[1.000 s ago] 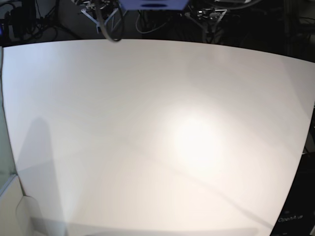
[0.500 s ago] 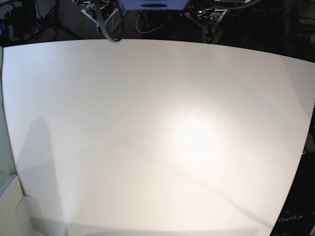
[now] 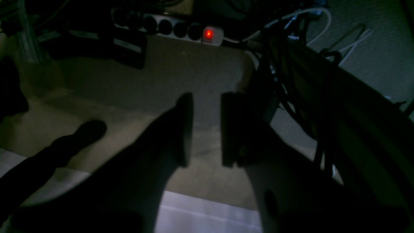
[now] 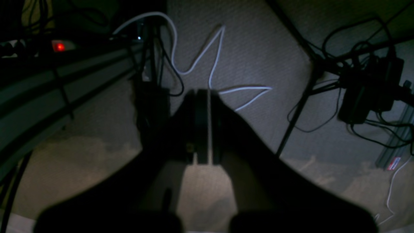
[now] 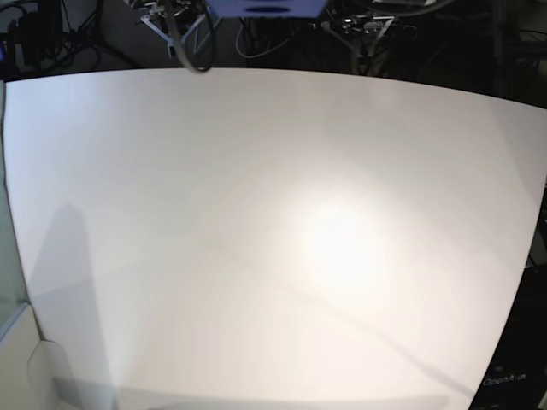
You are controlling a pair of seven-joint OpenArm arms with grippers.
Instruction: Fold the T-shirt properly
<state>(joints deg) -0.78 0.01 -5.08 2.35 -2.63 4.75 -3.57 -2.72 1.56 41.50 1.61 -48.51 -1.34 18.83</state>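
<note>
No T-shirt lies on the table (image 5: 256, 213). Left gripper (image 3: 207, 129) jaws parted, empty; right gripper (image 4: 203, 126) clenched, empty. Such cloth likely handles limp; grasp at hem corners.

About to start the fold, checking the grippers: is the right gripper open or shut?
Shut. In the right wrist view the right gripper has its fingers pressed together, with nothing between them.

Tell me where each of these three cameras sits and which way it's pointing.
Base: high, looking down on the white table; no arm shows.
Left wrist: behind the left tool, jaws apart, aimed at floor and power strip.
Right wrist: behind the shut right tool, facing floor cables.
Both wrist views share the strip's red light.
</note>
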